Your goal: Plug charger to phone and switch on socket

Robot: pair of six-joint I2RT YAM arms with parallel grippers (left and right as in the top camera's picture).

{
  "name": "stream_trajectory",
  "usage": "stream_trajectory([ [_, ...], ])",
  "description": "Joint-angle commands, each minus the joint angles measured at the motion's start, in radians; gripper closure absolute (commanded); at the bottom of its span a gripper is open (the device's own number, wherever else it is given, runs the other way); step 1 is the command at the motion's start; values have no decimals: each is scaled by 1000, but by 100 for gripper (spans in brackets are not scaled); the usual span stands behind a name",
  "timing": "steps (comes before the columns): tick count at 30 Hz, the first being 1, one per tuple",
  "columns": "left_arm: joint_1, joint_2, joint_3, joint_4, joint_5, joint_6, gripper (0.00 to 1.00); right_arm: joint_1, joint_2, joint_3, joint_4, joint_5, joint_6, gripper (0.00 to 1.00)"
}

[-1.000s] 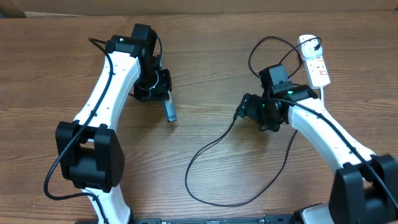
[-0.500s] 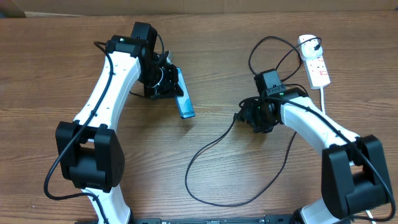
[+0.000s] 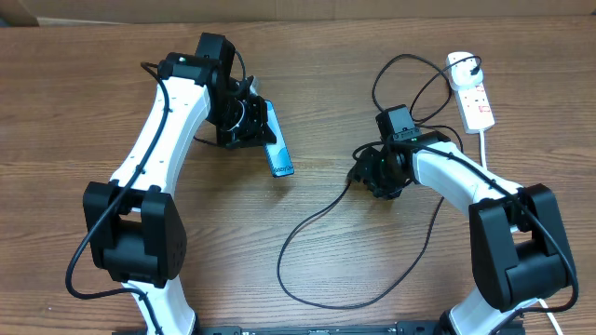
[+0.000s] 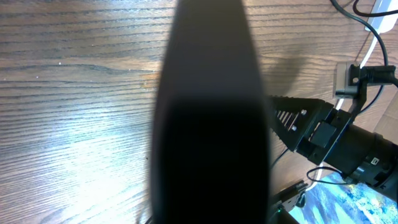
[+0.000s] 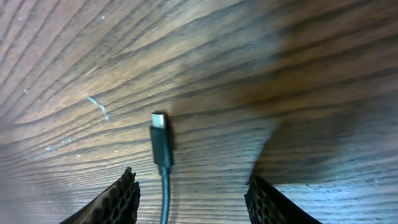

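Observation:
The phone (image 3: 277, 144), with its blue-teal screen lit, is held off the table at a slant, and my left gripper (image 3: 259, 126) is shut on its upper end. In the left wrist view a dark blurred shape (image 4: 211, 124) fills the middle and hides the jaws. The charger (image 3: 317, 270) is a thin black cable looping over the table. Its connector tip (image 5: 160, 134) lies flat on the wood. My right gripper (image 5: 194, 190) is open just behind the tip, the cable running between its fingers (image 5: 127, 190) without touching them. The white socket (image 3: 473, 93) lies at the far right.
A thick white cord (image 3: 486, 140) runs down from the socket beside the right arm. My right arm (image 4: 336, 137) shows in the left wrist view, to the right. A brown wall edge (image 3: 298, 9) borders the table at the back.
My left gripper swung the phone up and to the right, then held still. My right gripper shifted slightly left over the connector and its jaws narrowed.

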Motion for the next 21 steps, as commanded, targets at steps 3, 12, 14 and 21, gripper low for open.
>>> stream_trajectory([
  [3, -1, -1, 14, 1, 69, 12, 96, 7, 2, -4, 18, -71, 3, 45],
  [12, -2, -1, 14, 5, 121, 12, 96, 7, 2, -4, 21, -173, -7, 38],
  [14, -2, -1, 14, 4, 139, 17, 96, 7, 2, -4, 17, -173, -9, 37],
  [21, 9, -1, 14, 1, 132, 48, 96, 7, 2, -4, 2, -172, -8, 17],
])
